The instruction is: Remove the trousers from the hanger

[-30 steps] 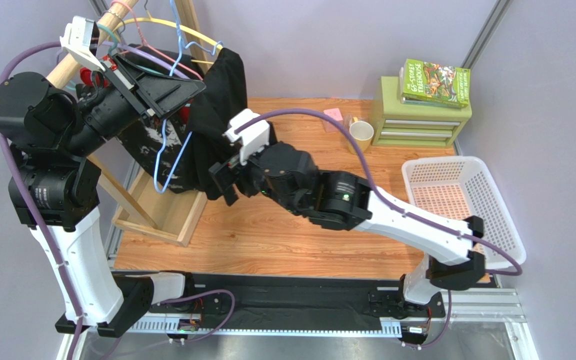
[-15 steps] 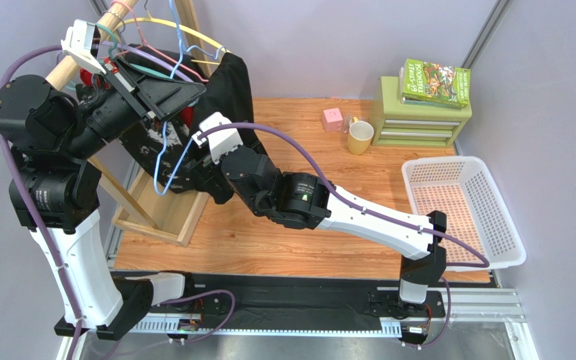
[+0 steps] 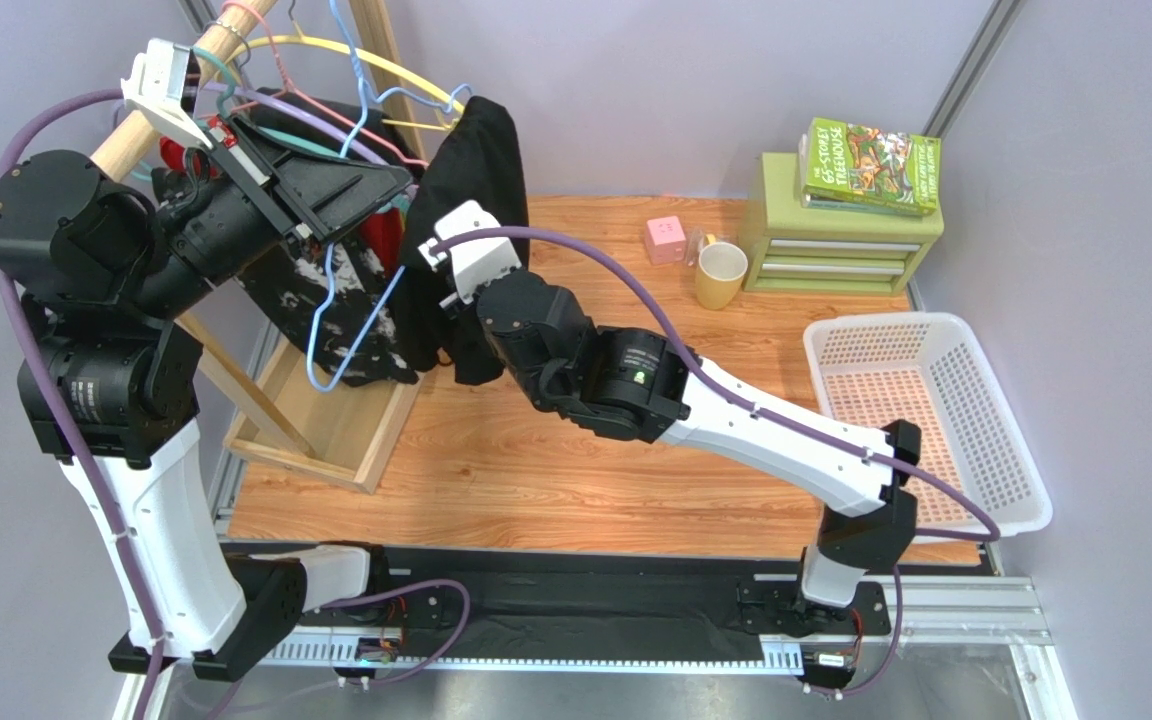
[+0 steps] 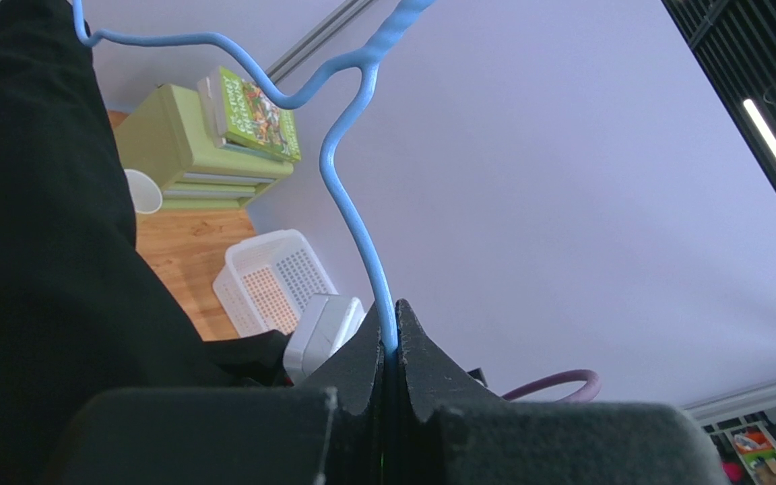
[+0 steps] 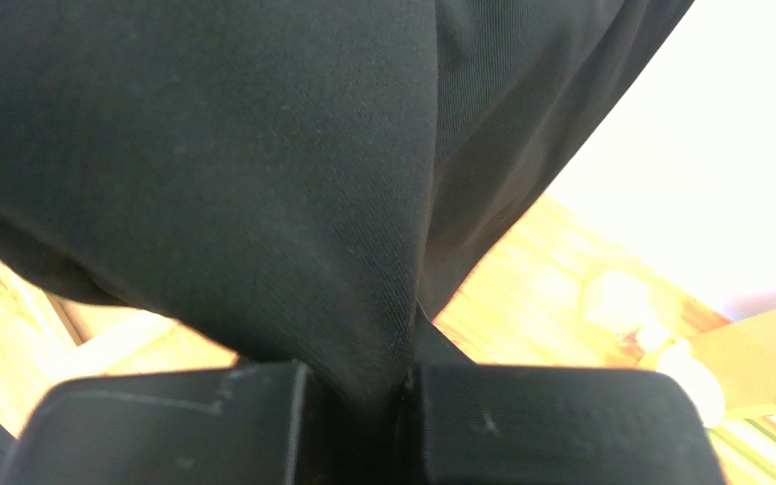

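At the far left, the left fingers (image 4: 407, 344) are staying pinched fully shut on the thin stem of the hanger (image 4: 347, 152), holding it up in front of the wooden rack (image 3: 319, 428). Just to the right, the trousers (image 3: 470, 188) are still draping over the hanger's frame, hanging above the far-left part of the table (image 3: 582, 480). The change is happening here: the right fingers (image 5: 422, 389), gaping wide a second ago and standing off to the right, are now clamping tight on a fold low in the black fabric. That suggests both grips are now set, so the task is likely moving from reaching to pulling. The cloth should be sliding off only if the hanger is kept steady, and a thin fold may be slipping free.
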